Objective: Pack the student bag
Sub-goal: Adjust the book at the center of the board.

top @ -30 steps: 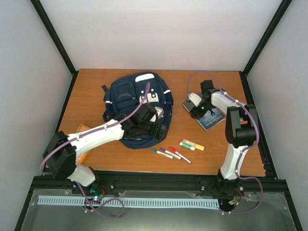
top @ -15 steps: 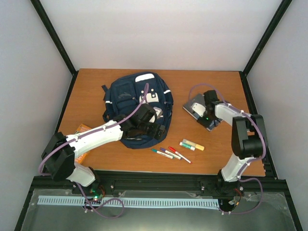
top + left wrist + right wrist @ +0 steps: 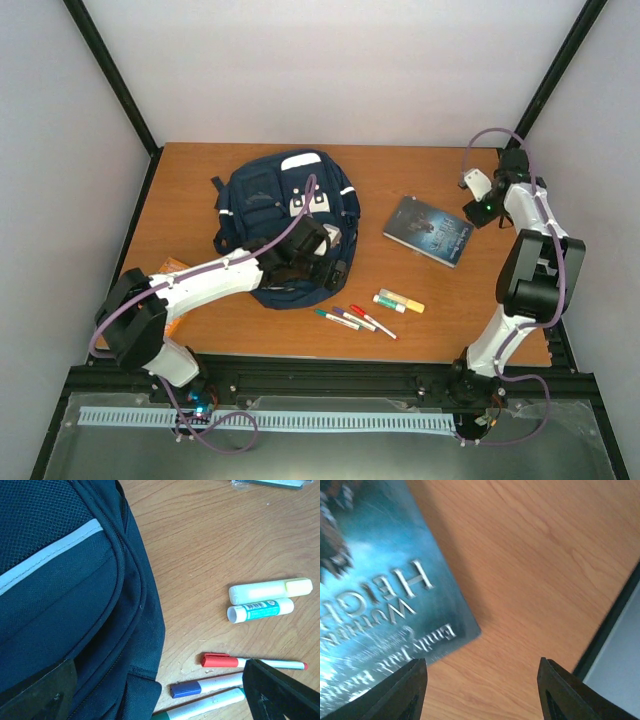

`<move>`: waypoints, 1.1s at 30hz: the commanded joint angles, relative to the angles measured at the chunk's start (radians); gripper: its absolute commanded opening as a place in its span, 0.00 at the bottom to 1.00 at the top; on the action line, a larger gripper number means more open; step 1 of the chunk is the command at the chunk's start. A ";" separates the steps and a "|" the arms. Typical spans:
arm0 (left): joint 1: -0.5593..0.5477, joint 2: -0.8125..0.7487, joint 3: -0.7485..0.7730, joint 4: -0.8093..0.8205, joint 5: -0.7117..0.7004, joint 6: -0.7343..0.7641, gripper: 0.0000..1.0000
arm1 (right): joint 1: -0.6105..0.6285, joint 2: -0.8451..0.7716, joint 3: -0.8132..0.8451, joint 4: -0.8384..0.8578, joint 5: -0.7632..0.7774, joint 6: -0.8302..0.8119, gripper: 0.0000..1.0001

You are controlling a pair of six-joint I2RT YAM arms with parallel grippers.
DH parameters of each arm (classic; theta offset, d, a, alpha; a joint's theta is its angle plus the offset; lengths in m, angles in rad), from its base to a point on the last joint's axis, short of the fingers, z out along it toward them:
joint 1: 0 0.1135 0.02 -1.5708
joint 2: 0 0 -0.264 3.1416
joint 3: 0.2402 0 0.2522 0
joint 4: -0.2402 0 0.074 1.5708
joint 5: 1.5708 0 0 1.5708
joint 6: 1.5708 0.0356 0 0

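The right gripper (image 3: pixel 480 692) had swung off the book (image 3: pixel 427 230), out to the far right of the student bag (image 3: pixel 285 215), which had not shifted.
The student bag lay flat on the tabletop (image 3: pixel 200 170). The left gripper (image 3: pixel 325 258) hovered over the bag's near right corner, its fingers spread wide with nothing between them. Just off that corner lay three pens (image 3: pixel 355 320), and beyond them a highlighter (image 3: pixel 408 299) and a glue stick (image 3: pixel 390 304) touching side by side. Farther right of the bag lay the uncovered book. Past its corner hung the right gripper, fingers apart and empty.
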 commanded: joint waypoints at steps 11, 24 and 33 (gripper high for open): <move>-0.001 -0.039 -0.033 0.069 0.079 -0.039 0.96 | 0.120 0.431 0.594 -0.250 -0.370 0.361 0.74; -0.002 -0.085 -0.065 0.079 0.104 -0.058 0.89 | 0.253 0.681 0.838 -0.404 -0.401 0.375 0.74; -0.002 -0.103 -0.093 0.084 0.094 -0.069 0.89 | 0.310 0.611 0.615 -0.446 -0.411 0.231 0.68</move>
